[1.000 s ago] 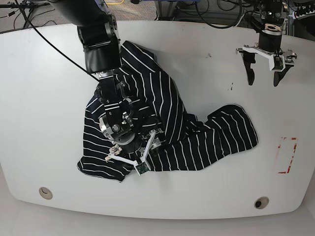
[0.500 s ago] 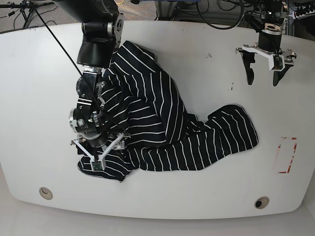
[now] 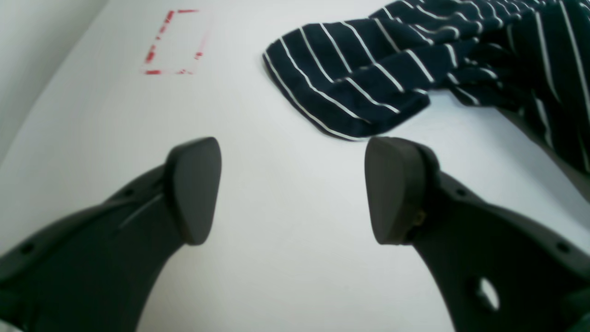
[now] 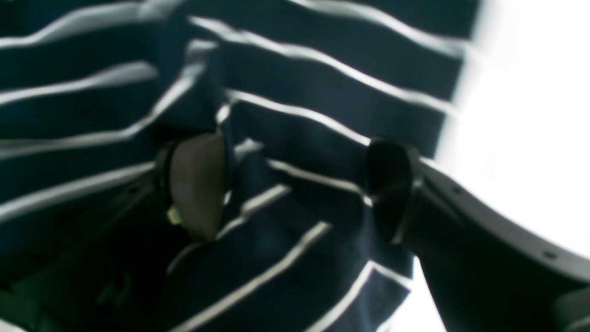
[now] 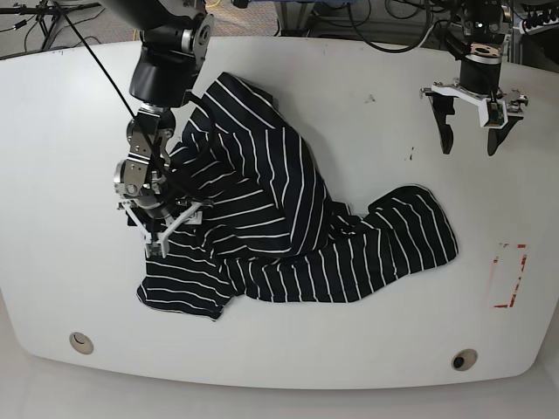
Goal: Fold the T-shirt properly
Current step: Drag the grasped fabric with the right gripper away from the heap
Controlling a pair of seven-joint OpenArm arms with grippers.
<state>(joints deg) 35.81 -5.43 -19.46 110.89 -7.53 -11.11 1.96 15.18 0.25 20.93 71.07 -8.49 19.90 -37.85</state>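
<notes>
White table [image 5: 349, 78] carried the crumpled T-shirt [image 5: 288, 218]; cables lay behind. Right gripper [image 5: 166, 229] had shifted up-left since earlier, jaws parted, cloth between them. Left gripper [image 5: 470, 135] hung released over bare table.

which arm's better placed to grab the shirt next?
Right. Its gripper hangs open right over the shirt at its edge. The left gripper is open too, but over bare table, well away from the fabric.

Counted: one T-shirt [image 5: 288, 223], two grippers (left gripper [image 5: 470, 140], right gripper [image 5: 162, 231]), one red marked rectangle [image 5: 509, 275] by the bench's right edge, two round holes near its front edge.
</notes>
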